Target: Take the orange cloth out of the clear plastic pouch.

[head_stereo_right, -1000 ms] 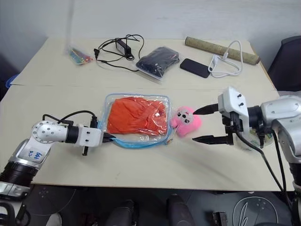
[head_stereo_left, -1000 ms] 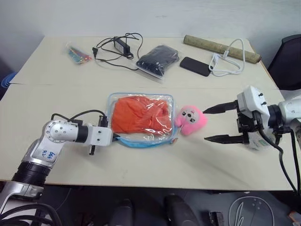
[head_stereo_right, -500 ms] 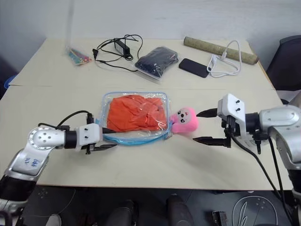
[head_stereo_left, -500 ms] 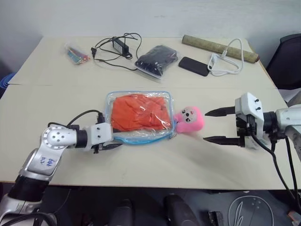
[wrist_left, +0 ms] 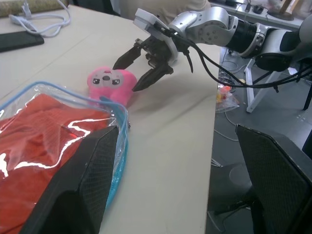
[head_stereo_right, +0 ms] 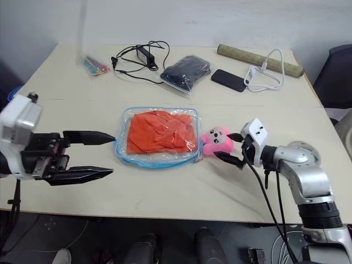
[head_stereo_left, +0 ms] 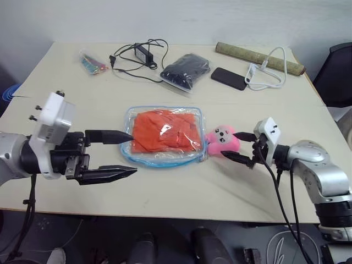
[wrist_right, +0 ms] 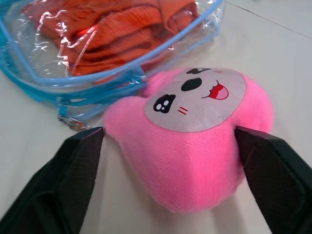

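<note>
Cloth: the orange cloth (head_stereo_left: pixel 165 131) lies bunched inside the clear plastic pouch (head_stereo_left: pixel 132 116), none of it poking out
Pouch: flat on the table (head_stereo_left: pixel 181 187) near its middle, blue-edged, with a small metal zip pull at the corner nearest the pink plush toy (head_stereo_left: pixel 221 139)
Left gripper: the left gripper (head_stereo_left: pixel 121 154) hangs above the table just beside the pouch's left edge, fingers spread well apart with nothing between them, upper fingertip overlapping the pouch edge in the head view
Right gripper: the right gripper (head_stereo_left: pixel 238 147) sits low at the table, fingers apart on either side of the plush toy, tips close to its flanks; contact cannot be told
Plush toy: touching the pouch's right edge, face up
Behind: a black phone (head_stereo_left: pixel 227 77), a white cable (head_stereo_left: pixel 268 69), a smaller bag with black contents (head_stereo_left: pixel 184 70)
</note>
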### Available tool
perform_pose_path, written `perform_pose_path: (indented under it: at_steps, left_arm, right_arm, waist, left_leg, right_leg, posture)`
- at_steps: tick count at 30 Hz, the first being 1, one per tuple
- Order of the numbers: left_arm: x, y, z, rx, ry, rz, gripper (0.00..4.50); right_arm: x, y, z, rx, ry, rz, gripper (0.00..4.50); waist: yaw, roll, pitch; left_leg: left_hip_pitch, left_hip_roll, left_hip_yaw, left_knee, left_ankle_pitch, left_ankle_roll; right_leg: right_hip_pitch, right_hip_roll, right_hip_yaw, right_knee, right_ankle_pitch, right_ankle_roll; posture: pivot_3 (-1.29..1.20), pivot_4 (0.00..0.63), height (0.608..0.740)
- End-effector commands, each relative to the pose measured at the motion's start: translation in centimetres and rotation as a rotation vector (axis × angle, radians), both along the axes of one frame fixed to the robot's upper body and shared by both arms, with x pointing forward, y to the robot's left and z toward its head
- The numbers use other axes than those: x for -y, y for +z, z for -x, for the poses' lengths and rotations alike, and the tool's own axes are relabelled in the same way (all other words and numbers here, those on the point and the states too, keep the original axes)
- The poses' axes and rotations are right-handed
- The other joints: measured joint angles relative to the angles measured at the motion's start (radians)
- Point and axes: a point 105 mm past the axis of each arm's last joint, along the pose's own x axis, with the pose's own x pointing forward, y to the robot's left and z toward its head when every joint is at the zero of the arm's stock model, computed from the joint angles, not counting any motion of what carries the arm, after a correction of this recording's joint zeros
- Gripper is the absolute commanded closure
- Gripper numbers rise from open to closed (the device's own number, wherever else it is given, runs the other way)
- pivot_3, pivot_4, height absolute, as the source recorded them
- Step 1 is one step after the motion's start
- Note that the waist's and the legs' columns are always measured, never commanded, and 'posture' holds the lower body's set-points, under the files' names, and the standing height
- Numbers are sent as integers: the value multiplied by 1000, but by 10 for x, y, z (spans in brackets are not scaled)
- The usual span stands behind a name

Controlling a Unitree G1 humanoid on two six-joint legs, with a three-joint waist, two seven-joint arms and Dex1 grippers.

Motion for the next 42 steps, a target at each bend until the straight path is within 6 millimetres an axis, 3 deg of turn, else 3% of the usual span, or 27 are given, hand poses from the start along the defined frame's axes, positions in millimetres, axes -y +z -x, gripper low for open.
perform_pose_path:
  at_steps: [1,6,12,16,21,30,33,36,39,42]
  left_arm:
    - [0,0,-3,35,25,-27,437]
    - [-2,-8,-7,57,53,-88,437]
    - [-11,-13,-12,83,100,-121,437]
    - [-18,-13,-13,86,129,-128,437]
    - [-21,-13,-11,85,140,-136,437]
    - [-14,-16,-9,82,130,-139,437]
    - [-12,-19,-5,66,117,-134,437]
    - [-9,-23,-3,47,104,-132,437]
    - [-5,-27,-1,31,83,-137,437]
    - [-2,-33,-1,21,65,-151,437]
  right_arm:
    - [-1,-4,-2,12,8,3,1150]
    - [2,-2,-1,12,16,-15,2870]
    - [8,15,5,75,46,-38,4479]
    - [2,42,17,178,146,-46,4479]
    - [-30,71,49,237,461,13,4479]
    - [-54,80,62,307,740,188,4479]
    - [-82,55,86,292,926,256,4479]
    - [-114,25,96,319,1030,286,4479]
    - [-144,-2,97,357,1072,305,4479]
    - [-161,-30,90,414,1102,395,4479]
  waist:
    - [0,0,0]
    - [-4,0,0]
    - [0,0,0]
    - [0,0,0]
    - [-4,1,0]
    - [0,1,1]
    - [1,1,1]
    - [-4,0,0]
    - [-11,0,0]
    - [-18,0,0]
  left_leg:
    - [0,0,0,0,0,0]
    - [0,1,0,0,0,0]
    - [0,0,0,-1,0,0]
    - [0,0,0,-1,0,0]
    - [0,1,0,-2,-1,1]
    - [0,1,-1,-2,-1,1]
    - [0,1,-2,-2,-1,1]
    - [0,2,-3,-2,-1,1]
    - [0,1,-3,-2,0,0]
    - [0,1,-4,-2,1,-3]
  right_leg:
    - [0,0,0,0,0,0]
    - [0,1,0,0,0,0]
    - [0,1,0,-1,0,0]
    - [0,1,0,-1,0,0]
    - [0,1,0,-2,0,0]
    - [1,0,-1,-3,0,-1]
    - [1,0,-2,-4,0,-1]
    - [1,1,-2,-4,0,-1]
    - [0,1,-3,-2,0,-1]
    - [0,1,-3,-2,0,-1]
  posture:
    - [0,150,740]
    - [0,150,740]
    - [0,150,740]
    - [0,150,740]
    - [0,150,740]
    - [0,150,740]
    - [0,150,740]
    - [0,150,740]
    - [0,150,740]
    - [0,150,740]
